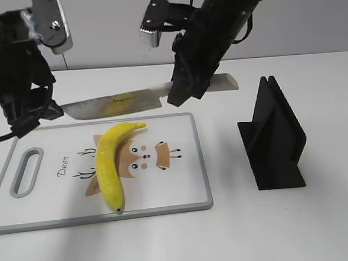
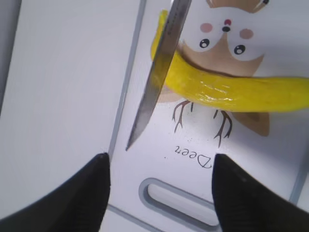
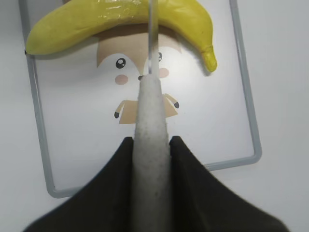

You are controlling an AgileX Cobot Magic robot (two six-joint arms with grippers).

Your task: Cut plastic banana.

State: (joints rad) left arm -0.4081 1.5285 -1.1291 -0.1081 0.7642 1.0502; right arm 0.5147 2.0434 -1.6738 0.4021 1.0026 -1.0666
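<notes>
Yellow and glossy, the plastic banana (image 1: 111,164) lies on the deer-printed cutting board (image 1: 183,189), curving from its stem tip at about one o'clock down to its small dark end at six o'clock in the exterior view. It rests flat on its side, whole and uncut, with nothing holding it down.

Above it hangs the knife (image 1: 116,104), blade pointing toward nine o'clock and sitting clear of the fruit, apparently raised so the edge can be lined up before any downward stroke. The right claw (image 3: 152,145) is clenched on the knife's pale handle (image 1: 221,82), its dark fingers pressing both sides; in the right wrist view the blade runs straight toward twelve o'clock across the banana's middle, which suggests a cut through the centre is intended.

The left claw (image 2: 159,169) is released, its fingers spread wide over the board's handle slot (image 2: 176,198), near the blade tip but touching nothing. It may be placed there to steady the board or fruit.

At three o'clock on the white surface (image 1: 274,231) stands a black knife stand (image 1: 275,139), well apart from the board.
</notes>
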